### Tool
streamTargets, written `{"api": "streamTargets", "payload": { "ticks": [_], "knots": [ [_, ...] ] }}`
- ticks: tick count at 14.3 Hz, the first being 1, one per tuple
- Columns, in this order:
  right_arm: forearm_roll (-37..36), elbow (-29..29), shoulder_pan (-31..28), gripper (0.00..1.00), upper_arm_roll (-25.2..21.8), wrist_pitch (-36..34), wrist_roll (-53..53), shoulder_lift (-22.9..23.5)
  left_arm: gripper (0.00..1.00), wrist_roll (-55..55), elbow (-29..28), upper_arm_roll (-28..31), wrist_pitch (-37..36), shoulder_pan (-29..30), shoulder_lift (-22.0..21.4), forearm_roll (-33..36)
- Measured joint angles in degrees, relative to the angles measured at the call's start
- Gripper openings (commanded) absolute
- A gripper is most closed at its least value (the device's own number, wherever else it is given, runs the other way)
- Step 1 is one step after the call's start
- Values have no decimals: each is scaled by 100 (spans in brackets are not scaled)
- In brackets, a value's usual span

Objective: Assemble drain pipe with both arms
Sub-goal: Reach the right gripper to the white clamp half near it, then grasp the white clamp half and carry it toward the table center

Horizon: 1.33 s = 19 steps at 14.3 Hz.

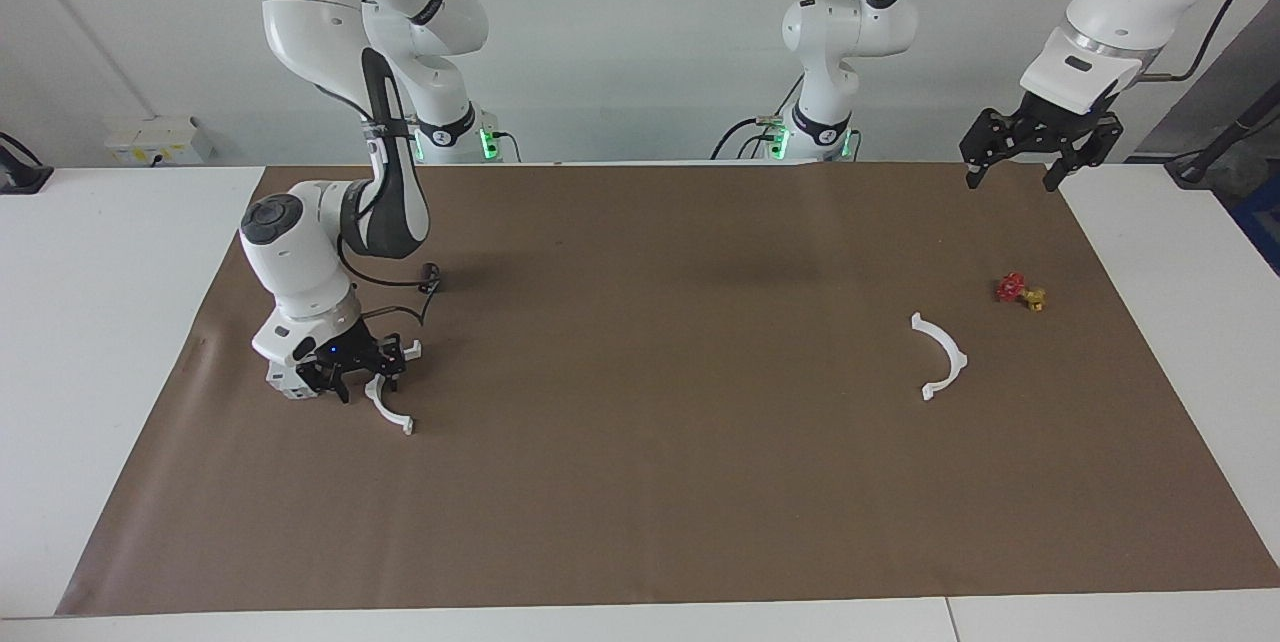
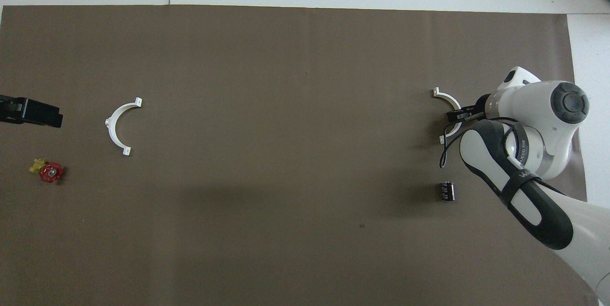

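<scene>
The right pincer (image 1: 362, 369) sits low over the half-ring (image 1: 385, 404) beside the grey block (image 1: 283, 380); whether it grips cannot be told. A skewed pinch could flick the thin arc away. The left pincer (image 1: 1040, 144), fingers apart, waits, well apart from the other half-ring (image 1: 945, 357). No readable writing.

bright, even light; soft shadows

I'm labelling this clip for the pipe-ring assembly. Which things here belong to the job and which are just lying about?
Job:
- half-ring under the right pincer
- half-ring toward the left arm's end
- left pincer, waiting open over the mat's edge

Lying about:
- grey-white block
- dark cylinder
- red and yellow piece
</scene>
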Motion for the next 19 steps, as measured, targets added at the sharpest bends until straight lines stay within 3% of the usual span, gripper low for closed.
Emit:
{"api": "streamTargets", "payload": {
  "ticks": [1, 5, 9, 13, 19],
  "knots": [
    [0, 0, 0, 0, 0, 0, 0, 0, 100, 0, 0, 0, 0, 0, 0, 0],
    [3, 89, 0, 0, -1, -69, 0, 1, 100, 0, 0, 0, 0, 0, 0, 0],
    [27, 683, 216, 0, 20, -849, 238, -66, 100, 0, 0, -1, 0, -1, 0, -2],
    [20, 988, 1091, 0, 29, -1448, 1880, -287, 100, 0, 0, -1, 0, -2, 0, -2],
    [-45, 1048, 2292, 0, 42, -1459, 3681, -280, 100, 0, 0, -2, 0, -2, 0, -3]
  ]
}}
